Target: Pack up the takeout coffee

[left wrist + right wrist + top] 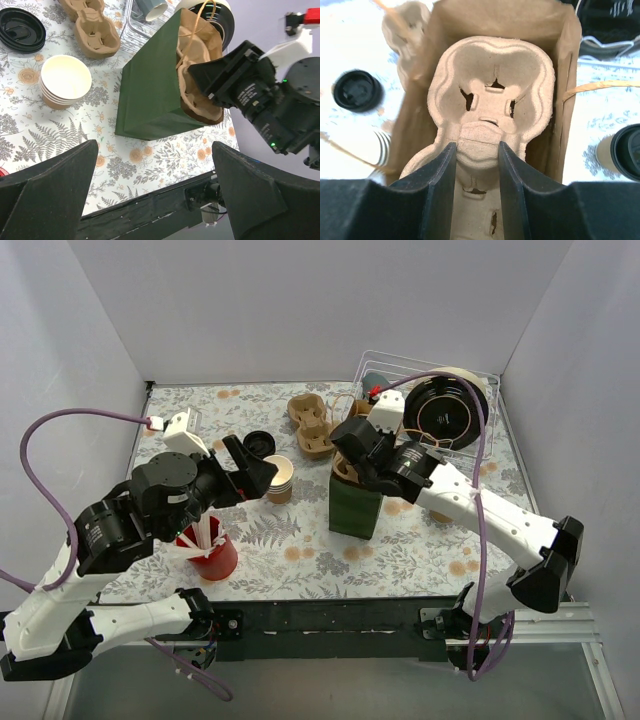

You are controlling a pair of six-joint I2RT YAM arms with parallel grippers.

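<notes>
A tan takeout coffee cup (623, 151) with a black lid shows at the right edge of the right wrist view, beside the bag; the top view hides it. My right gripper (477, 150) (350, 462) is shut on the middle ridge of a pulp cup carrier (492, 85) that stands inside the open green paper bag (355, 505) (160, 95). My left gripper (262, 472) (154, 150) hangs open and holds nothing. It sits just left of a stack of lidless tan paper cups (281, 478) (65, 80).
A second pulp carrier (310, 423) lies behind the bag, and loose black lids (258, 442) (20, 30) lie near the cup stack. A red cup of white sticks (212, 552) stands front left. A wire basket (480, 380) with a black dish and a grey mug (150, 7) stands back right.
</notes>
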